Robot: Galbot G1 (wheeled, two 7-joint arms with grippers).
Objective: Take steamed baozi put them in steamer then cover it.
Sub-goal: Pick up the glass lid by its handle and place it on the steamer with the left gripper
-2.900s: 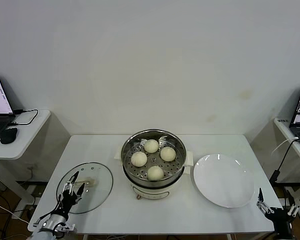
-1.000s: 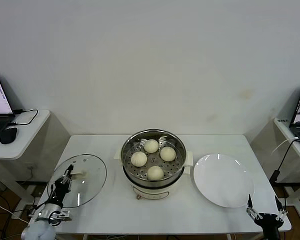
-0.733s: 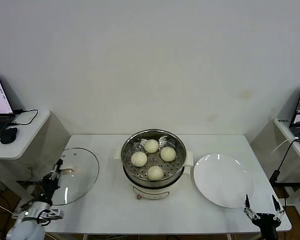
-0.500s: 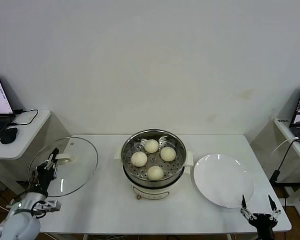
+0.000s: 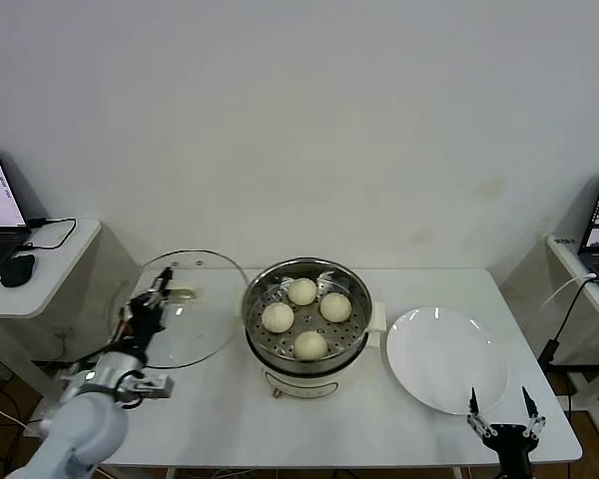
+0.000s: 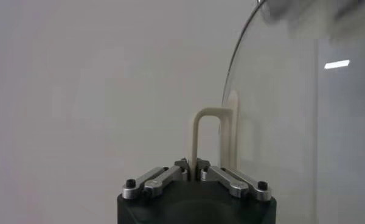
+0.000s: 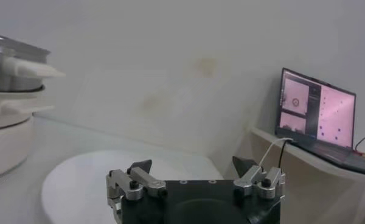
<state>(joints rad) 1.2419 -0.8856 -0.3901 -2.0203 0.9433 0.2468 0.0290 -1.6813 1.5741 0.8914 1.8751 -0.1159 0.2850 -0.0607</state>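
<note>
**A:** What took up most of the scene?

**B:** A white table (image 5: 210,414), with the steamer (image 5: 307,317) standing at its middle, a shiny steel pot on a white base. Its top was uncovered. To the robot's right of it lay a flat white plate (image 5: 446,359), bare, just beside the pot.

**A:** And the cover?

**B:** The cover (image 5: 185,309) was off the table, held up and tilted on the robot's left of the steamer, its rim close to the pot's rim but not over the opening. In the left wrist view the glass (image 6: 280,122) stood on edge, with the cream bar handle (image 6: 208,137) running straight out from the gripper.

**A:** What held it?

**B:** The left gripper (image 5: 148,304). Its jaws were clamped tight on that handle; the left wrist view showed the handle's end pinched between the two fingers (image 6: 157,178).

**A:** And the other arm?

**B:** The right gripper (image 5: 499,417) hung low at the table's near edge, by the plate, with its jaws spread wide and nothing between them. The right wrist view showed both fingers (image 7: 137,176) well apart above the plate.

**A:** Where were the steamed baozi?

**B:** All four steamed baozi (image 5: 309,344) sat inside the steamer on the perforated tray, set in a loose diamond, each apart from the others.
</note>
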